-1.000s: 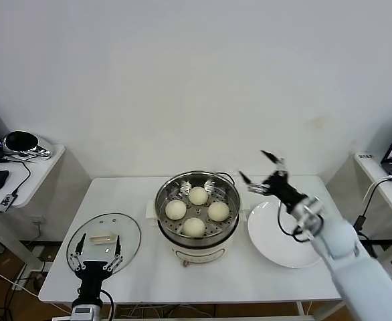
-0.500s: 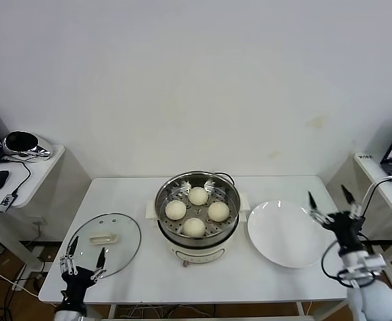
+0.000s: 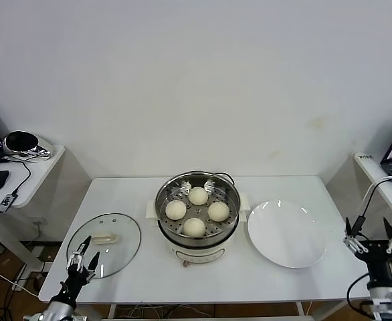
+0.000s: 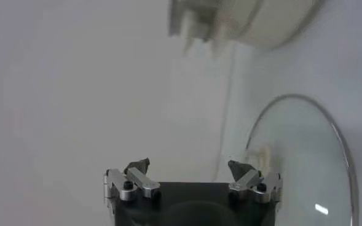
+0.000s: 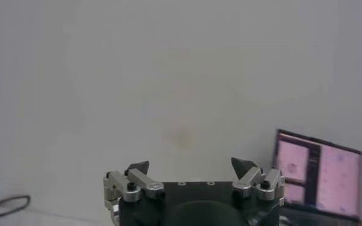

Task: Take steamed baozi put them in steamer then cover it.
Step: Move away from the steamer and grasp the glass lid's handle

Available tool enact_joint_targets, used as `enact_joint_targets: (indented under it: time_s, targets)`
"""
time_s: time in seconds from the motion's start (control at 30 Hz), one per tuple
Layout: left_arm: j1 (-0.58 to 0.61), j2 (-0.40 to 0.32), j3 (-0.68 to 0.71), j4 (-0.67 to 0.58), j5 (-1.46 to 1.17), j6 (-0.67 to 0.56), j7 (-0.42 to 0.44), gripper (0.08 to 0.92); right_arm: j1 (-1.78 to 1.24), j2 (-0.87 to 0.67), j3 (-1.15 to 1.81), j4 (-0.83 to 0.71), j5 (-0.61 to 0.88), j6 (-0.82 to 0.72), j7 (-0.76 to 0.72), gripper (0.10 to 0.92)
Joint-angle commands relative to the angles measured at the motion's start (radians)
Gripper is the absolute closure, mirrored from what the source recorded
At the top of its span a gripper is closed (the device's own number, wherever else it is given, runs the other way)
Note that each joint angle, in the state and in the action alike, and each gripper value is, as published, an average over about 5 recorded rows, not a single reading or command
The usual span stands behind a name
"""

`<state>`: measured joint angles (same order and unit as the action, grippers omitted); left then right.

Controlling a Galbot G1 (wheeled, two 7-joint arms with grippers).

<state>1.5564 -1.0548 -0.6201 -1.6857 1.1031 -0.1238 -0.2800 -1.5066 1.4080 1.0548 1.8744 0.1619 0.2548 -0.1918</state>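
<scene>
I see a white table against a plain wall, side desks at both frame edges. At centre, the steamer holds four baozi on its tray. The cover lies flat at lower left, handle running left-right. A plate sits right of centre. My left gripper and right gripper are spread wide, holding nothing.

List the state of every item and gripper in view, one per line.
steamer: uncovered, on the table.
steamed baozi: all four inside the steamer.
cover: off, flat on the table.
plate: bare.
left gripper: open, over the cover's near edge.
right gripper: open, beyond the table's right edge.
</scene>
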Motion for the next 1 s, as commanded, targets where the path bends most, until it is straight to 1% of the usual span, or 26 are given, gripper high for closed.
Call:
enact_joint_targets:
  time_s: [0.03,0.2,0.4,0.63,1.0]
  targets:
    - [-0.200,0.055,0.070,0.172,0.122,-0.004,0.012,0.177,-0.047,0.053,0.051,0.009,-0.019,0.021,0.010,0.203]
    - [-0.257,0.057,0.094,0.224,0.109,-0.005,0.032,0.177,-0.052,0.056,0.047,0.015,-0.025,0.021,0.009,0.203]
    - [-0.288,0.053,0.115,0.261,0.100,-0.002,0.053,0.177,-0.057,0.053,0.052,0.019,-0.019,0.020,0.009,0.203]
    - [-0.323,0.050,0.127,0.286,0.099,-0.002,0.059,0.177,-0.066,0.049,0.051,0.020,-0.019,0.025,0.008,0.203]
    - [-0.396,0.038,0.150,0.366,0.087,-0.004,0.070,0.177,-0.078,0.041,0.048,0.016,-0.023,0.036,0.004,0.203]
